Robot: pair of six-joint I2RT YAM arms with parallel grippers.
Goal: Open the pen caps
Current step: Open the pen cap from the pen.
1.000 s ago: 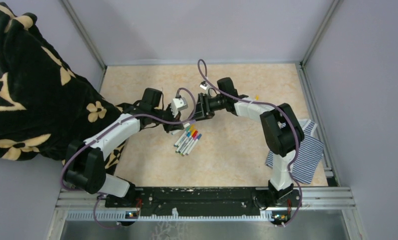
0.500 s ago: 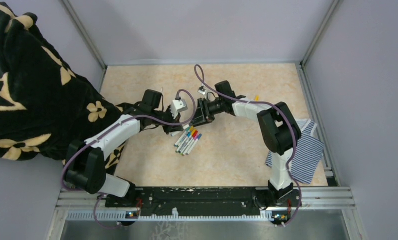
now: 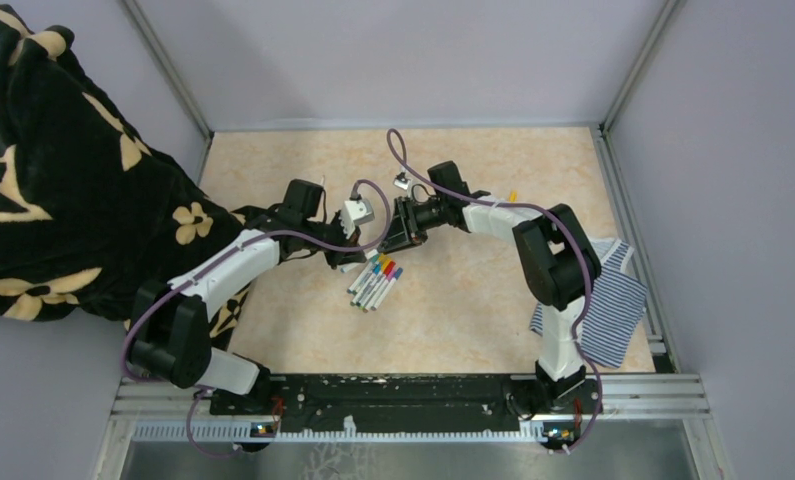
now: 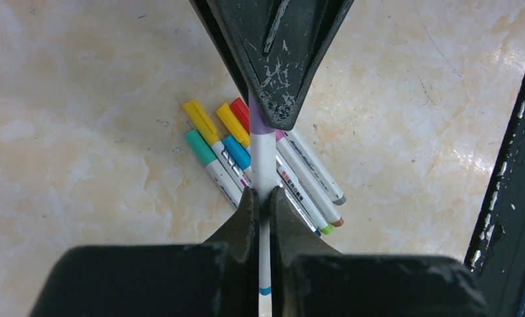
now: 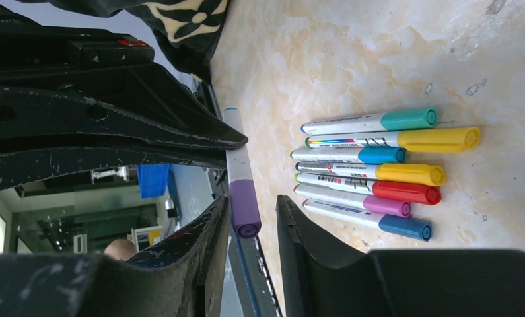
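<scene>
The beige marbled table [image 3: 453,300] fills the enclosure. A black blanket [image 3: 63,180] with a cream flower print is heaped over its left side, and a blue-and-white striped cloth [image 3: 603,310] lies at the right edge by the right arm.

Both arms reach inward and meet above the middle of the table, just behind the loose pens [image 3: 376,283]. There are seven of these, lying side by side and touching, all with their caps on. In the right wrist view the caps read teal, yellow, blue, yellow, red, pinkish purple and blue.

The left gripper [image 4: 263,198] is clamped on the white barrel of the held pen [image 4: 263,158]. It pinches near the middle, so the barrel's blue-tipped tail pokes out behind the fingers and the capped end sticks out ahead. The pen hangs in the air above the loose row, clear of the table.

The right gripper [image 5: 253,201] faces the left one, end to end. Its jaws are parted and straddle the purple cap [image 5: 245,205]. One finger lies right alongside the cap, and a clear gap shows between the cap and the other finger. The cap is seated on the held pen.
</scene>
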